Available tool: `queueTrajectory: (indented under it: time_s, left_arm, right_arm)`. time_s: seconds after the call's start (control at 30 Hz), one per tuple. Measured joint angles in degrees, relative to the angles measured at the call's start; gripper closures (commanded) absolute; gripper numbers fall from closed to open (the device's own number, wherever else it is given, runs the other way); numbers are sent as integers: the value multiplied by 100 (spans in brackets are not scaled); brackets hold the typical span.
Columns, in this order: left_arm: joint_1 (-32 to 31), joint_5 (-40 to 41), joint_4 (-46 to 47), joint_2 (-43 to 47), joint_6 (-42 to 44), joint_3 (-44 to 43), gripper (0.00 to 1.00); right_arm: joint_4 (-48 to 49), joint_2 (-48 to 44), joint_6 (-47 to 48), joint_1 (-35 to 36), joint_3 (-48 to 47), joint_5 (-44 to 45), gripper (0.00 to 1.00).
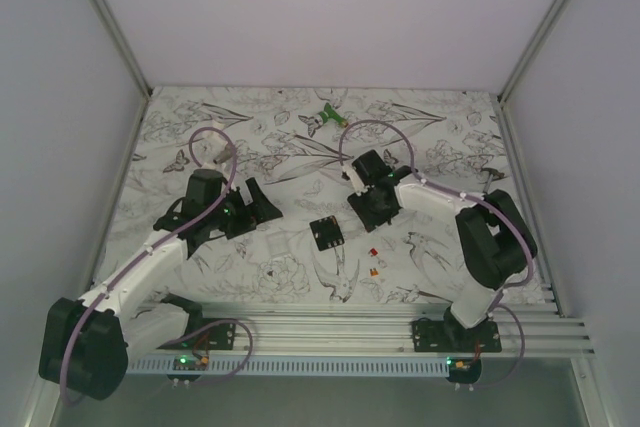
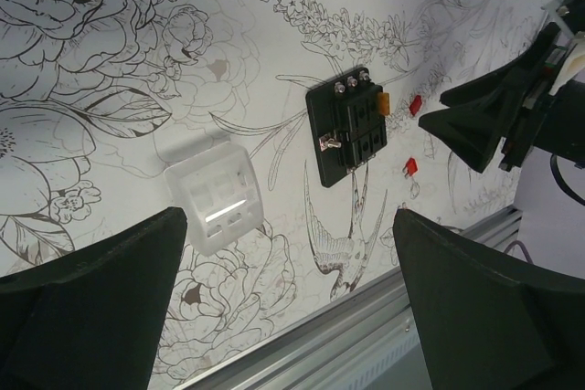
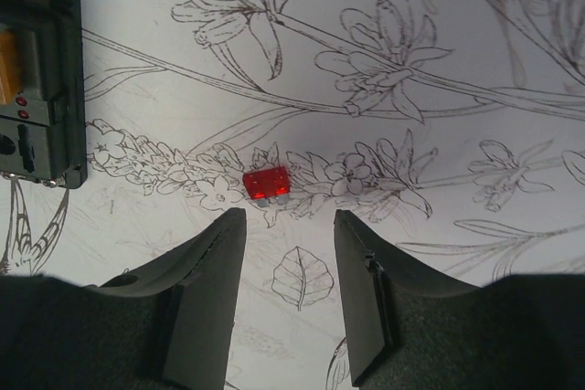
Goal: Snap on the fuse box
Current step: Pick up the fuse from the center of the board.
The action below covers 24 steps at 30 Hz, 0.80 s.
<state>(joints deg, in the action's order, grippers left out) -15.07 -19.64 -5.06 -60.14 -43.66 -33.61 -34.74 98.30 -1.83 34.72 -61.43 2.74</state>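
The fuse box (image 1: 326,233) lies mid-counter (image 1: 250,272), nothing touching it. The left gripper (image 1: 262,209), at its 10 o'clock, gapes wide and empty. The right gripper (image 1: 378,209), at 2 o'clock, stands parted and empty, with a red fuse (image 3: 266,184) just beyond its tips. Loose fuses (image 1: 375,252) lie at 4 o'clock and a green tool (image 1: 325,117) far off at 12.

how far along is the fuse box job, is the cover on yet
Barely started. Done: nothing is visibly snapped on, and the fuse box lies uncovered. In hand: nothing. The left gripper has its jaws wide and empty, and the right gripper, jaws open, hovers by a loose red fuse. Left: the clear cover lies beside the box, apart from it, not yet snapped on.
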Motion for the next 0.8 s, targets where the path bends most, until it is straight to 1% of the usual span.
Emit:
queueTrajectory:
  time_s: [0.33, 0.53, 0.67, 0.8]
  left_arm:
    - [-22, 2, -35, -13, 26, -26, 0]
    - [-31, 0, -59, -26, 26, -28, 0]
    - [-31, 0, -61, -31, 26, -31, 0]
    - [-31, 0, -59, -35, 26, -31, 0]
  right_arm:
    - [7, 393, 387, 31, -195, -138, 55]
    - [-2, 494, 463, 116, -286, -133, 58]
    - [-4, 529, 487, 144, -330, -138, 61]
    - [-2, 546, 487, 149, -343, -138, 61]
